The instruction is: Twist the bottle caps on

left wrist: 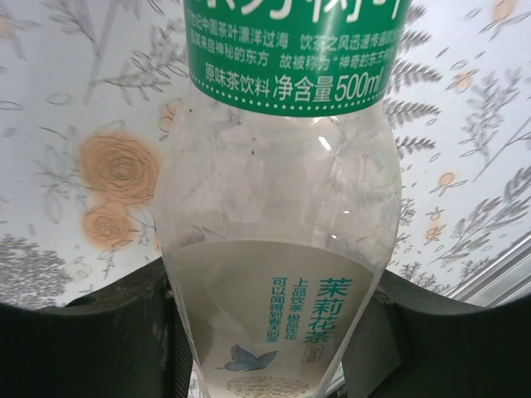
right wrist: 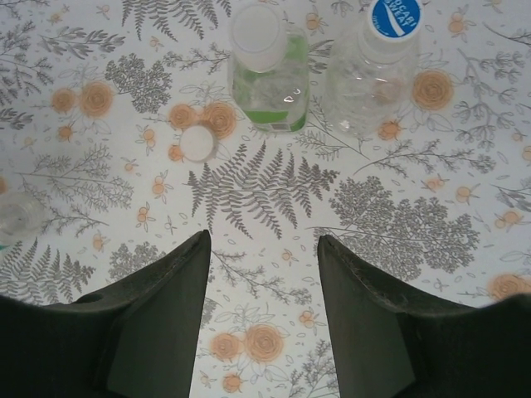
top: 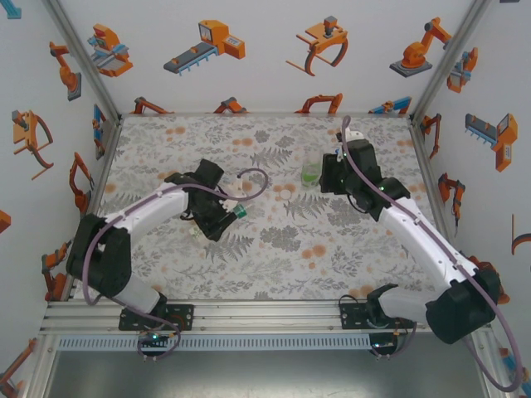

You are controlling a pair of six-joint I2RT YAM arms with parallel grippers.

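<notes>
My left gripper [top: 222, 214] [left wrist: 278, 332] is shut on the whitish-clear bottle [left wrist: 278, 191] with the green-and-white label [top: 238, 211], one dark finger [left wrist: 124, 340] pressed to each side of its lower body. My right gripper [right wrist: 261, 240] [top: 332, 176] hangs open over the cloth with nothing between its fingers. Ahead of it stand the translucent green bottle [right wrist: 267, 83] [top: 311, 174], topped by a whitish cap [right wrist: 257, 33], and the clear bottle [right wrist: 369, 83] with a blue cap [right wrist: 395, 16]. A loose white cap [right wrist: 197, 143] lies on the cloth just left of the green bottle.
The table [top: 274, 257] wears a floral grey-and-orange cloth and is walled in by white panels at the back and sides. A metal rail [top: 265, 315] runs along the near edge. A small clear object [right wrist: 17, 214] sits at the right wrist view's left edge.
</notes>
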